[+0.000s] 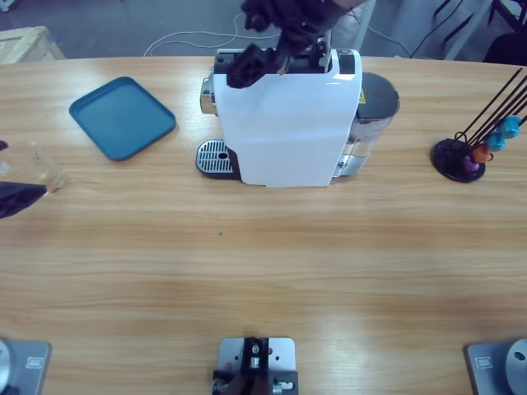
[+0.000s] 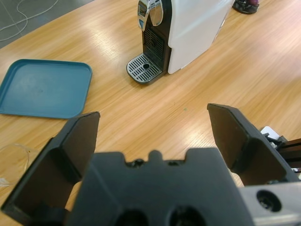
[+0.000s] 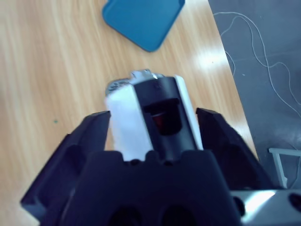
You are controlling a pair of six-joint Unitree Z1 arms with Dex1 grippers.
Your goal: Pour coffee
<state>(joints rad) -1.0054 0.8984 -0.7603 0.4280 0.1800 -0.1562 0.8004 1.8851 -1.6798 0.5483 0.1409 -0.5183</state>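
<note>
While hidden overhead, red capsule (image 3: 160, 120) inside machine (image 3: 155, 113).

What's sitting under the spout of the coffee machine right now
Nothing. Under the coffee machine's spout only the bare round drip grate shows, with no cup on it. A clear glass sits at the table's far left edge. Below the grate is hidden.

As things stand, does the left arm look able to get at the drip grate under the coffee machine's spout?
Probably yes: the left gripper is open, with only bare table before the drip grate.
</note>
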